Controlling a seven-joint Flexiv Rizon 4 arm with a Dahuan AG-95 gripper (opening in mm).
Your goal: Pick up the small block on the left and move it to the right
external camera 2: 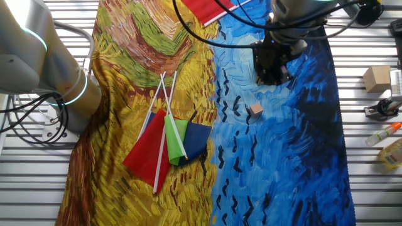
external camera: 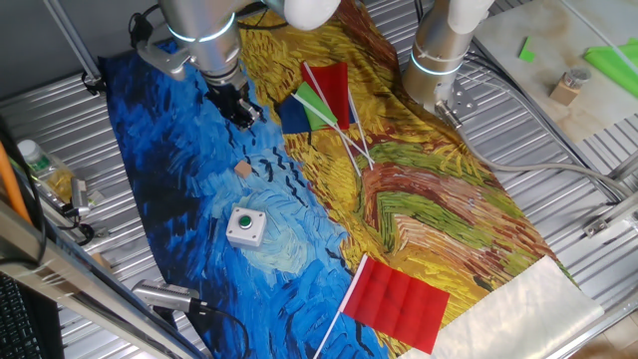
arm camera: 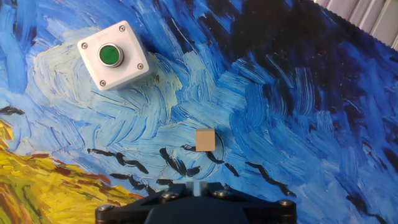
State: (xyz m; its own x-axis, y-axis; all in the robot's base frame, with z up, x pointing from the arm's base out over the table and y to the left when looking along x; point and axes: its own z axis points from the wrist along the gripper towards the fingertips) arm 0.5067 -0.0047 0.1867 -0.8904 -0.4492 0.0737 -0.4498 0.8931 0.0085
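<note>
One painted cloth (external camera: 299, 199) covers the slatted metal table (external camera: 558, 189); small block (arm camera: 205, 140) atop.

Matt wooden small block (arm camera: 205, 140) on painted cloth (arm camera: 298, 99) (brushstroke print), glossy plastic button box (arm camera: 114, 55).

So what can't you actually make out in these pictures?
- Gripper: both fixed views are too dark and small to show the fingers as open or shut; the hand view shows them shut together at its bottom edge.
- White button box: absent from the other fixed view.
- Small block: only a speck in both fixed views.
- Red flag: cut off by the other fixed view's top edge.
</note>
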